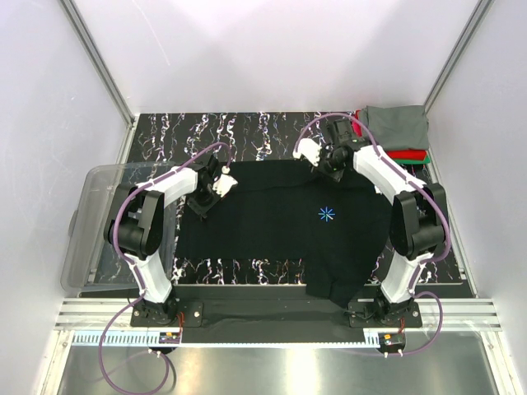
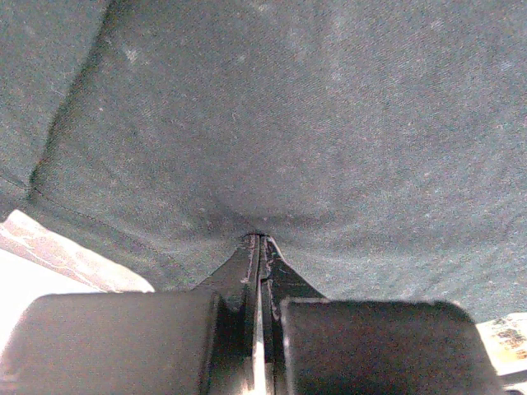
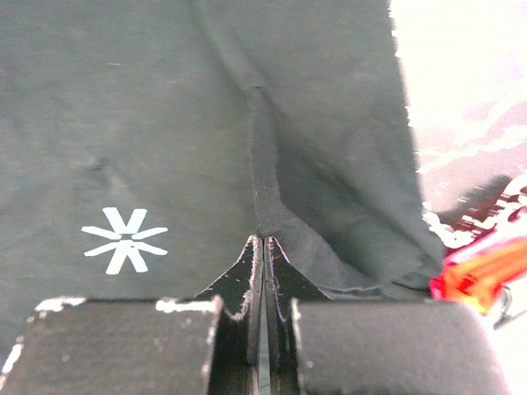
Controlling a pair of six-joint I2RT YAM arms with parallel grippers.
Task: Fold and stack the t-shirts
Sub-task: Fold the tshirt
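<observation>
A black t-shirt [image 1: 280, 226] with a small blue star logo [image 1: 327, 215] lies spread across the marbled table, its near right part hanging over the front edge. My left gripper [image 1: 203, 200] is shut on the shirt's left part; in the left wrist view the cloth [image 2: 272, 123] puckers at the closed tips [image 2: 260, 239]. My right gripper [image 1: 323, 167] is shut on the far right part, in from the edge; the right wrist view shows a fold [image 3: 263, 164] pinched at the tips [image 3: 263, 239] and the logo [image 3: 123, 239]. Folded grey [image 1: 397, 127], red [image 1: 409, 154] and green shirts are stacked at the far right corner.
A clear plastic bin [image 1: 90, 222] stands on the table's left side beside the left arm. The dark marbled table [image 1: 247, 136] is bounded by white walls and metal frame posts. The stack's red-orange edge shows in the right wrist view [image 3: 482, 267].
</observation>
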